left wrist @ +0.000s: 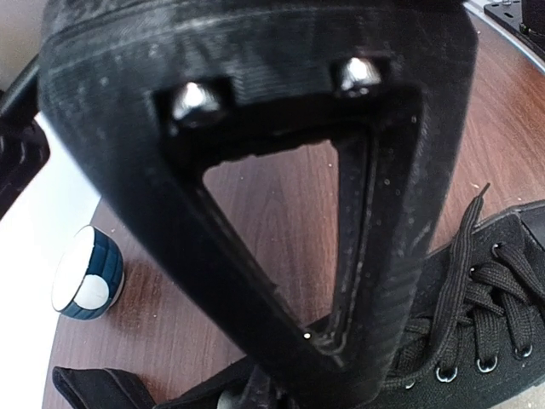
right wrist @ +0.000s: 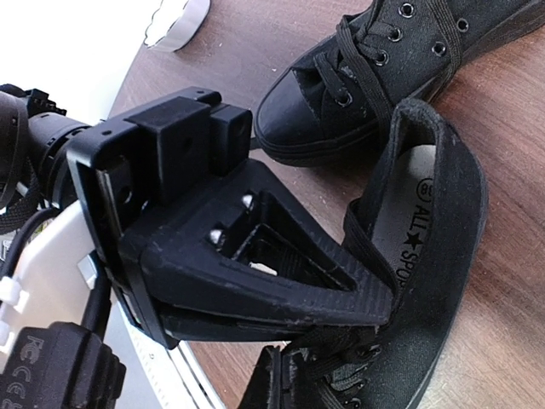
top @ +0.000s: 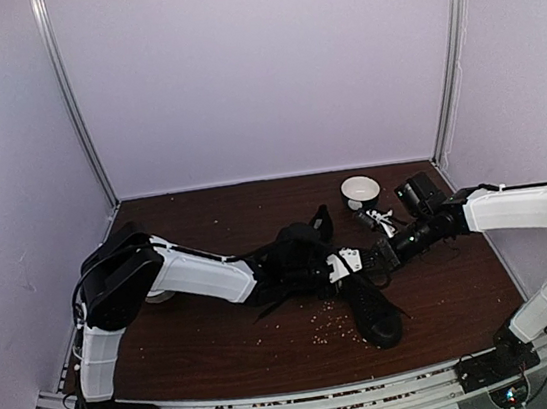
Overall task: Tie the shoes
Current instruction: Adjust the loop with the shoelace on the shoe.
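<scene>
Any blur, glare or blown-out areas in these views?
Top external: dim, soft; the black shoes blend into the dark table. Left wrist: left end effector fills the frame, slightly soft; laces sharp. Right wrist: background beyond the table blown out white; insole print legible.

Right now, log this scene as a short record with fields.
far shoe: black, mid-table, lace trailing loose
near shoe: black, toe toward the arms' bases
left gripper: shut, beside shoe laces
right gripper: shut, tip at near shoe's laces
lace held: cannot tell
white bowl: upright, behind the shoes
table: crumbs scattered
</scene>
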You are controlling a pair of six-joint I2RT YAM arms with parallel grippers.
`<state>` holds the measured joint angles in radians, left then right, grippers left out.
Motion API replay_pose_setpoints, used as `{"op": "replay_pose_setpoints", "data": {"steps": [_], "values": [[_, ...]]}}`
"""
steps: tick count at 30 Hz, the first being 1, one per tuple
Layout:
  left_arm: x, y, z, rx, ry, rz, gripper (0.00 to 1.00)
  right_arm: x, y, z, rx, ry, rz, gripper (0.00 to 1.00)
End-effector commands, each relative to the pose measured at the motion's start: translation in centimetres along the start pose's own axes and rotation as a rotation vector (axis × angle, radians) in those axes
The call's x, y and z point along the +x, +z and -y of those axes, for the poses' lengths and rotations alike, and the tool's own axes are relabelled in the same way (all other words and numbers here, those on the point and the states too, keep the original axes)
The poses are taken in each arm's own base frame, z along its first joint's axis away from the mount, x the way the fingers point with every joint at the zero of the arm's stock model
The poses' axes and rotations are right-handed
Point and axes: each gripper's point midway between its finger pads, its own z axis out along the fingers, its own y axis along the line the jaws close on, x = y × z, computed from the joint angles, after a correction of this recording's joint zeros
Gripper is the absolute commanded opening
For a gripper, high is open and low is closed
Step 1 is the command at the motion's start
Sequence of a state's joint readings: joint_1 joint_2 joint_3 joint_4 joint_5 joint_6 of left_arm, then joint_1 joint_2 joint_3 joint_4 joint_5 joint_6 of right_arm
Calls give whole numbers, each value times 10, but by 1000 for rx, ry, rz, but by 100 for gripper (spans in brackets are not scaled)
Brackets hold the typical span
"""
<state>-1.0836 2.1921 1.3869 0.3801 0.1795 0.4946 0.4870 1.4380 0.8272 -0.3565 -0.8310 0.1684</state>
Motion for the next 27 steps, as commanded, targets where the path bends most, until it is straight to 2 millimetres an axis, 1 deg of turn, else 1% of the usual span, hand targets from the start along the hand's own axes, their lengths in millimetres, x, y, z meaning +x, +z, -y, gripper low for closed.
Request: {"op": "replay_pose_setpoints", "data": {"steps": [1,2,3,6,8,10,11,13,15,17,20,24,27], "values": [[-2,6,-6,-15,-18,14,0,-13,-9,-19,-50,-47,32,4],[-3,6,-6,-20,-21,15,0,-15,-12,-20,-55,-43,42,11],[-2,6,-8,-28,-25,13,0,-18,-14,-19,-57,-33,56,14],[-2,5,-10,-46,-31,15,0,-27,-24,-7,-36,13,126,17],[-3,5,-13,-57,-33,19,0,-30,-28,3,-20,63,156,20],[-4,5,-13,-59,-37,23,0,-29,-26,15,18,91,161,20],[-5,5,-14,-61,-38,25,0,-25,-21,22,40,109,145,20],[-5,5,-14,-61,-43,28,0,-19,-13,30,54,130,114,17],[-6,5,-14,-62,-44,30,0,-15,-7,32,44,137,99,15],[-5,4,-15,-64,-46,31,0,-14,-3,28,21,133,96,15],[-6,4,-15,-66,-49,34,0,-14,1,24,-13,136,103,15],[-8,4,-16,-68,-51,38,0,-9,7,24,-31,149,94,14],[-8,5,-15,-65,-52,39,0,-10,10,19,-69,149,101,14]]}}
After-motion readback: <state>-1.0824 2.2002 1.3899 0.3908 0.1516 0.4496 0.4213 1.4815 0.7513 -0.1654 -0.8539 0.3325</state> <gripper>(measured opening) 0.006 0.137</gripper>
